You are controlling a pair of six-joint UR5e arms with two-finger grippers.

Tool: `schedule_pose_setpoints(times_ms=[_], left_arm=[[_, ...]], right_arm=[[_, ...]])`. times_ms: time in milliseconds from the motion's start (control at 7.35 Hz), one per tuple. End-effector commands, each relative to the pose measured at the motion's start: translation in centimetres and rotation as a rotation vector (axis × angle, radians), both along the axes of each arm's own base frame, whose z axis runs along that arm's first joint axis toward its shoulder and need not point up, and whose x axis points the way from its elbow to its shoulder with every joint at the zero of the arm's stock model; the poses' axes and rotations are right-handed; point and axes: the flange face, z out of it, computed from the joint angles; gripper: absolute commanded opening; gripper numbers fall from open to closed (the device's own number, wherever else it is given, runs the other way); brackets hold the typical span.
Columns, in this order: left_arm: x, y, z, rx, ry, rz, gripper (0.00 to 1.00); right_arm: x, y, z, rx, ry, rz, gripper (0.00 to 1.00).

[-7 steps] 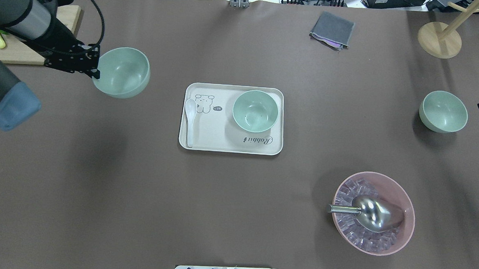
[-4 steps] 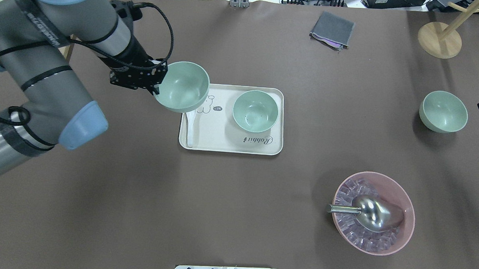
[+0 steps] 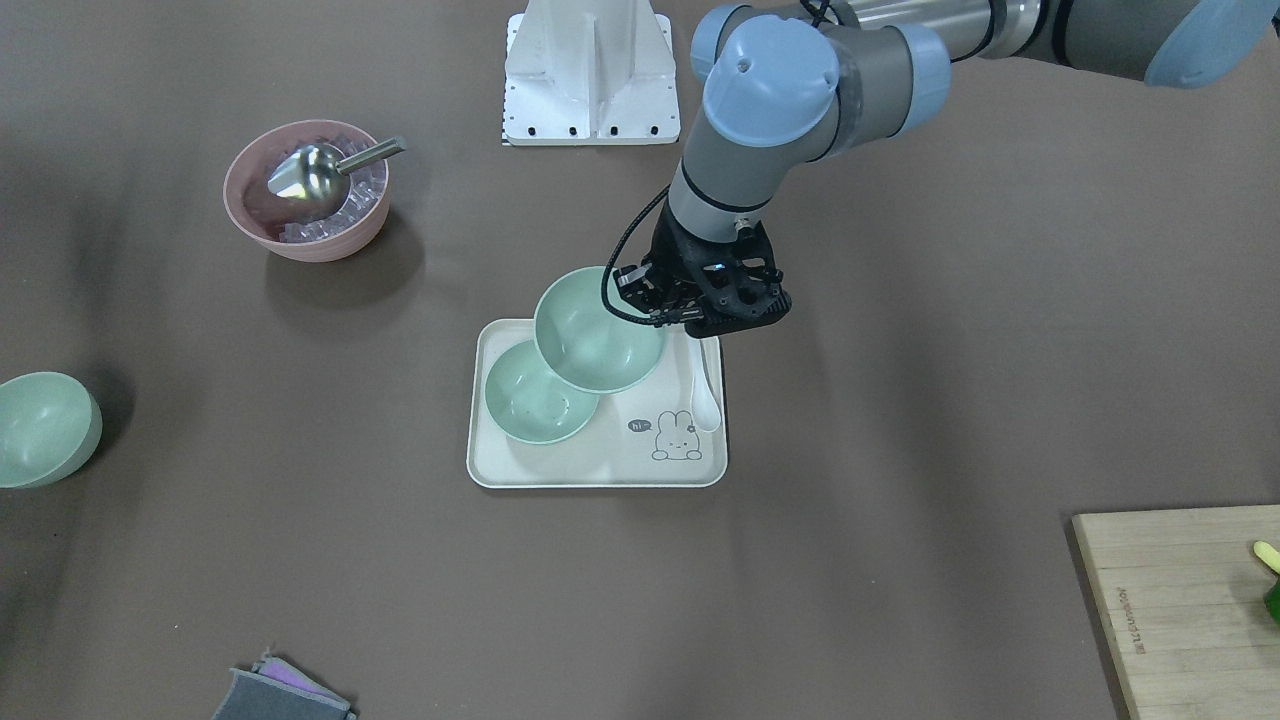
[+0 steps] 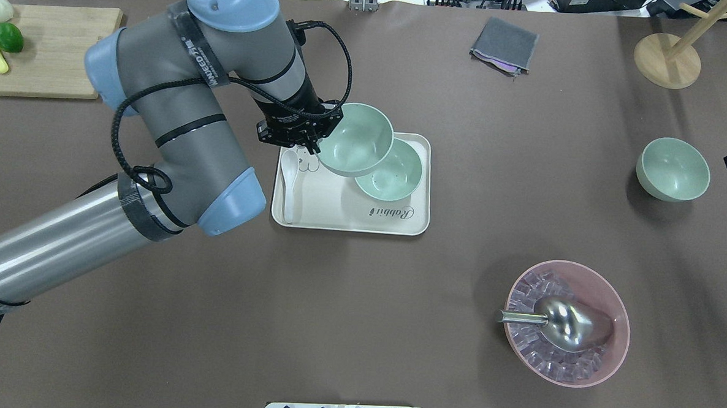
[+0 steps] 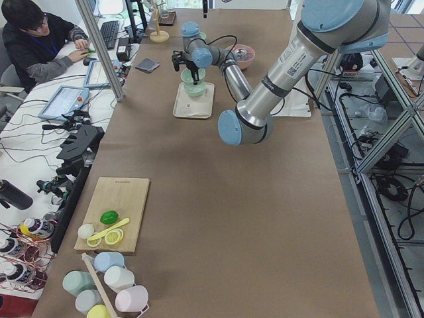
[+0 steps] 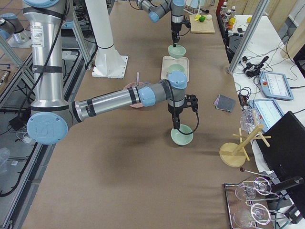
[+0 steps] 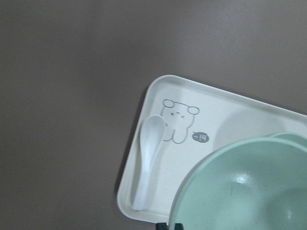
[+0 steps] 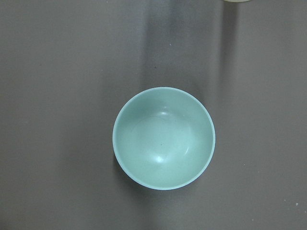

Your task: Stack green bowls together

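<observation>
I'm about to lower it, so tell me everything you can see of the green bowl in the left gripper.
The held green bowl is small, round, pale mint, matte and plain, plastic-looking and empty. The left gripper pinches its rim. It hangs mouth-up above the tray, partly over the second green bowl sitting there; the side views seem to show a gap, so only the gripper touches it.

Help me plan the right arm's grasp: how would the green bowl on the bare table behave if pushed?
That green bowl looks rigid and light, so it would probably slide. Its rounded sides suggest a push at the rim may tip it.
</observation>
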Motion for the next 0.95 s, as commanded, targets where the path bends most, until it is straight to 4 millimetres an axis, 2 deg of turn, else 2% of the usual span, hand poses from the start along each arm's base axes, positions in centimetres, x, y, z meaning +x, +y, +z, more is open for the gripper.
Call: schedule_pose_setpoints(times_ms=[0,136,272,816], left_arm=[[5.2,0.0,0.2,0.009,-0.012,-0.045,0.0],[7.9,-0.2,-0.7,-0.012,-0.007,-0.046,0.0],[9.3,-0.3,-0.9,-0.004,-0.017,-0.065,0.0],[10.0,-0.6,0.3,0.0,-0.034,-0.074,0.0]], right_arm=[[0.0,0.0,0.1,-0.001,0.0,0.0,1.0],[-0.2,-0.2,-0.2,0.005,-0.001,-0.002,1.0],[-0.2,-0.2,-0.2,0.005,-0.001,-0.002,1.0],[-0.2,-0.3,-0.2,0.005,-0.001,-0.002,1.0]])
